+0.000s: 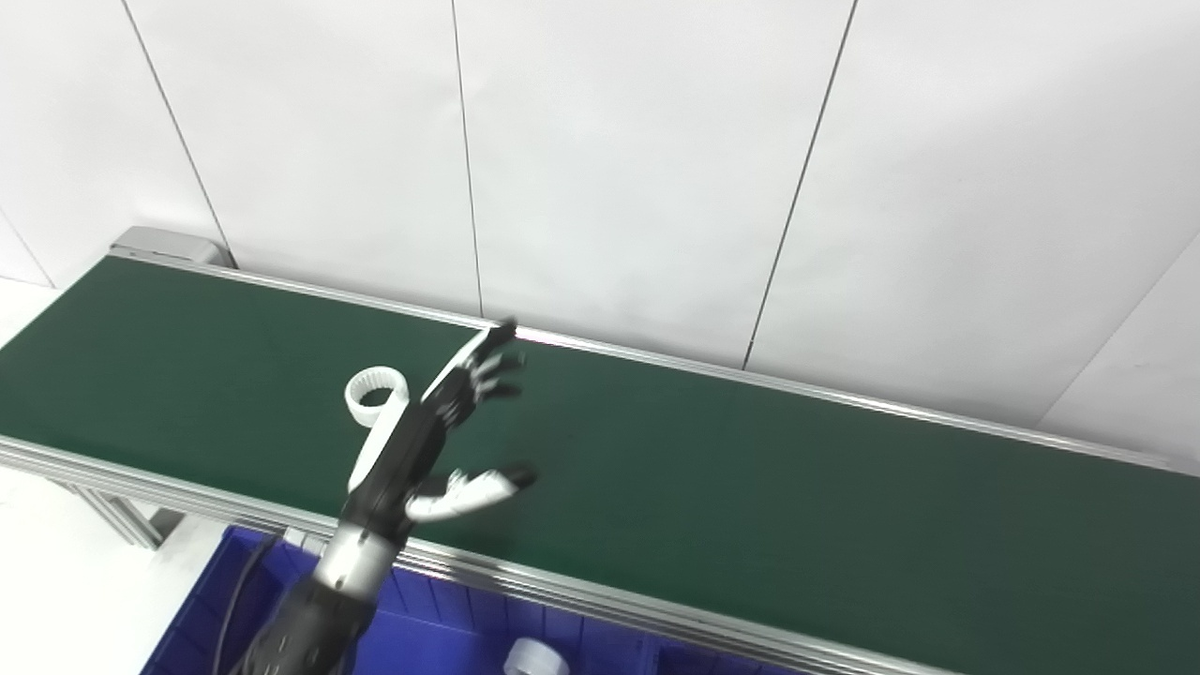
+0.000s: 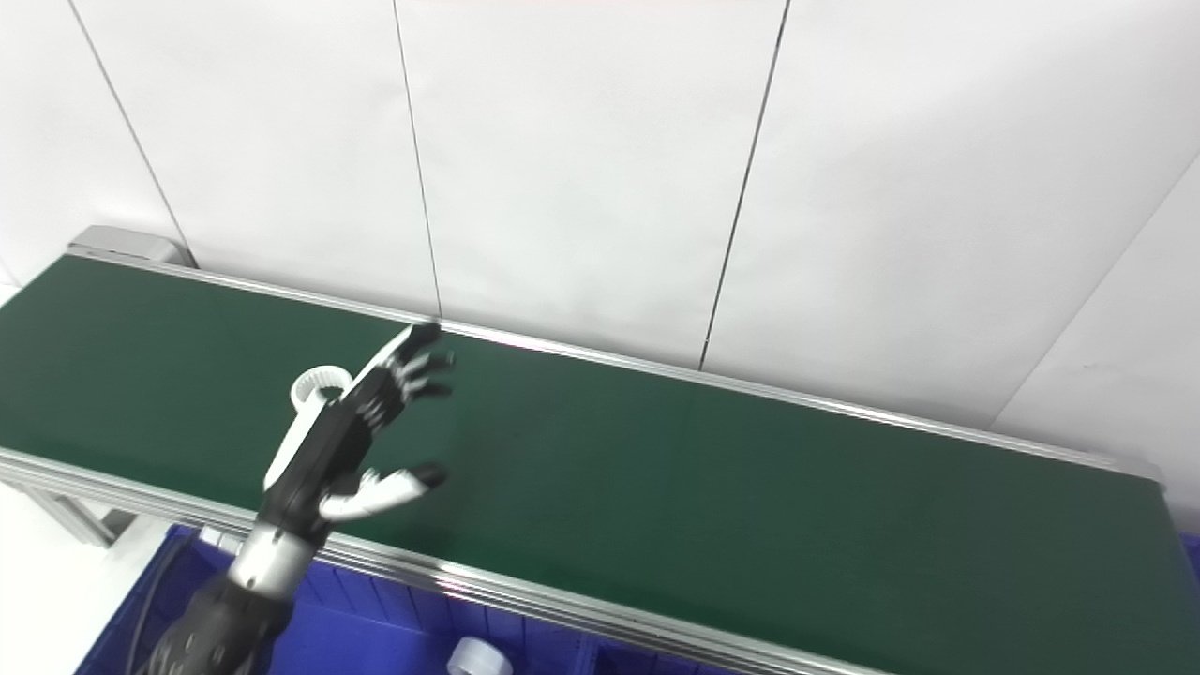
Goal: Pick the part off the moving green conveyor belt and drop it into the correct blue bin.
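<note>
A white ring-shaped part lies on the green conveyor belt, toward its left half. My left hand hovers over the belt just right of the ring, open, with fingers spread and thumb out toward the right; it holds nothing. In the right eye view the same hand partly covers the ring. My right hand is out of view.
A blue bin sits below the belt's near rail, with a white round part inside it. The belt's left end has a grey end cap. White wall panels stand behind the belt.
</note>
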Controlling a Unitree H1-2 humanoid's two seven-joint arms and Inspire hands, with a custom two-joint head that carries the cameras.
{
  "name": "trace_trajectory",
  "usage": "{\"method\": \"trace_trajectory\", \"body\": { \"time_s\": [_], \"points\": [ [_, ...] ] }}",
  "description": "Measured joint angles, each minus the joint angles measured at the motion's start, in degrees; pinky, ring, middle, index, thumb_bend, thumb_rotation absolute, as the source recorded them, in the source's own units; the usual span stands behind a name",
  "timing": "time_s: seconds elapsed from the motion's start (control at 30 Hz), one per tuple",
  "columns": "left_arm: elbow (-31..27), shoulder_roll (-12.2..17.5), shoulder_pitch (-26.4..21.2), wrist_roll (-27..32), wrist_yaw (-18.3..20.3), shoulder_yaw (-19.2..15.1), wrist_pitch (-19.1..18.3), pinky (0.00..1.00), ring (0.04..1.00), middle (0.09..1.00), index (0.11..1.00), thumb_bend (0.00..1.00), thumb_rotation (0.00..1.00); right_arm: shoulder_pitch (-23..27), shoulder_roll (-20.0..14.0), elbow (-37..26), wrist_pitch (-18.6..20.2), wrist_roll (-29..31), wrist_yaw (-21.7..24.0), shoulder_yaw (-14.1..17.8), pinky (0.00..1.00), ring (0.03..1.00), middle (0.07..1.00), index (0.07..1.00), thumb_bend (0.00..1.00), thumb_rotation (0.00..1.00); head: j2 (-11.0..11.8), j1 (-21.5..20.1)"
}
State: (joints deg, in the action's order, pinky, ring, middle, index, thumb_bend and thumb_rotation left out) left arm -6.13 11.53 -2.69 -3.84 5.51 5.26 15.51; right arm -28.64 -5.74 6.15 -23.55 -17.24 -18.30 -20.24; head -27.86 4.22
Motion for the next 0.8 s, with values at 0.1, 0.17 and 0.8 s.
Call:
{"method": "trace_trajectory", "body": {
  "time_s": [0.1,0.17,0.8],
  "points": [
    [-0.1,0.0,-2.8,-3.5,0.8,0.2,-5.2,0.90,0.952,0.998,0.981,0.73,0.50,0.3,-0.1,0.2,0.0,-0.5,-0.5,-0.1,0.88,0.774,0.934,0.973,0.82,0.50,-0.2,-0.2],
    [0.4,0.0,-4.5,-6.0,1.3,0.5,-7.8,0.93,0.968,0.998,0.990,0.72,0.50,0.5,-0.4,0.4,0.0,-0.8,-0.7,-0.3,0.89,0.794,0.933,0.968,0.82,0.50,-0.1,0.0],
    [27.6,4.3,-20.7,-27.7,-3.2,5.8,-15.9,1.00,0.999,1.000,0.957,0.80,0.37,3.3,-2.5,1.8,0.0,0.6,-5.0,-3.0,0.91,0.774,0.898,0.945,0.84,0.49,0.1,0.7]
  ]
}}
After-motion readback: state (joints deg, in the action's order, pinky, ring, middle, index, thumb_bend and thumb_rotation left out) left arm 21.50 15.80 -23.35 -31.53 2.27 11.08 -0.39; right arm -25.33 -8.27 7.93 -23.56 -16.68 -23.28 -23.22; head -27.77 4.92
